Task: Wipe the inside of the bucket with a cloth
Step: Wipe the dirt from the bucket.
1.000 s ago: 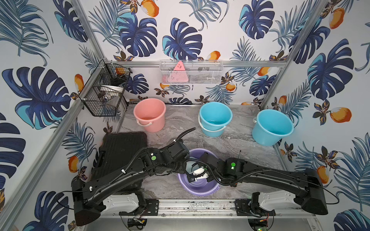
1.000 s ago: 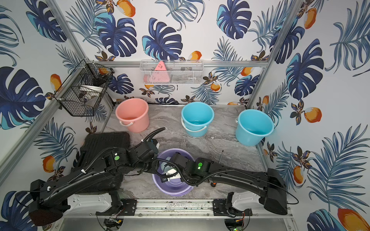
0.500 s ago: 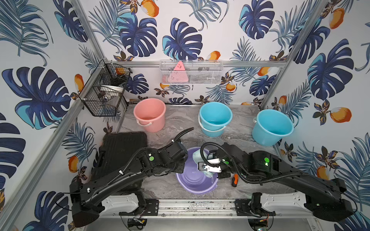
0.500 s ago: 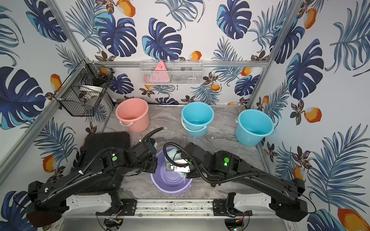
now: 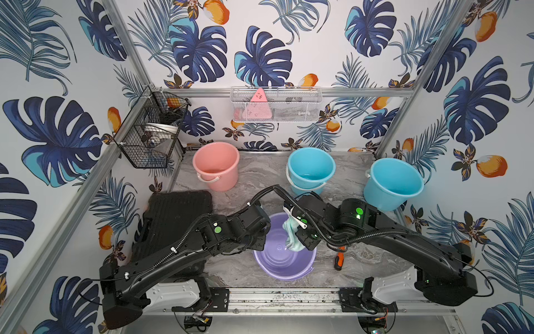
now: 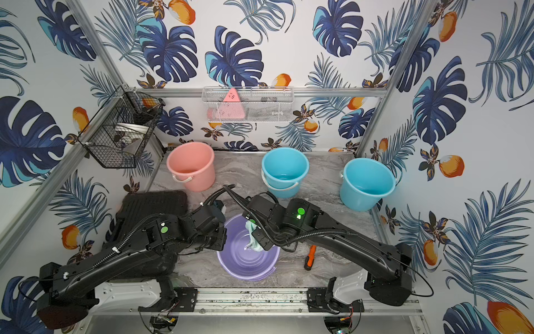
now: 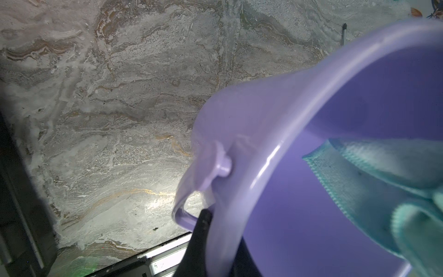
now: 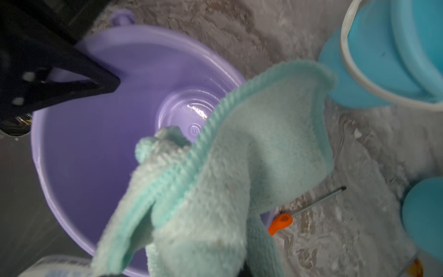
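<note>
I start at the left. A black case (image 5: 173, 214) lies flat on the table (image 5: 254, 179), just left of the purple bucket (image 5: 271, 264). A wire basket (image 5: 146, 141) hangs on the side wall, far behind the bucket and to its left. A pink bucket (image 5: 215, 166) stands upright behind the bucket, a bit to the left and apart from it. High on the back wall, straight behind the bucket, hangs a white mesh tray (image 5: 276, 105) with a pink triangle in it.

My left gripper (image 7: 221, 230) is at the bucket's left rim. It is pinched tight on that rim, right by the knob where the handle (image 7: 178, 213) joins. One black finger (image 7: 199, 239) sits on the outside of the wall.

In both top views I can look down into the bucket and see its round floor.

The cloth (image 5: 292, 237) hangs over the right part of the bucket's mouth. Its low end dips inside the bucket. I cannot tell if it touches the wall. My right gripper (image 5: 296, 224) is just above the bucket's right rim. It is squeezed closed on the bunched top of the cloth.

A screwdriver (image 5: 338, 260) with an orange grip lies on the table just right of the bucket, not touching it. A blue bucket (image 5: 310, 169) stands behind the bucket, a little to the right. A big blue bucket (image 5: 393, 183) stands further right, well apart from the bucket.
</note>
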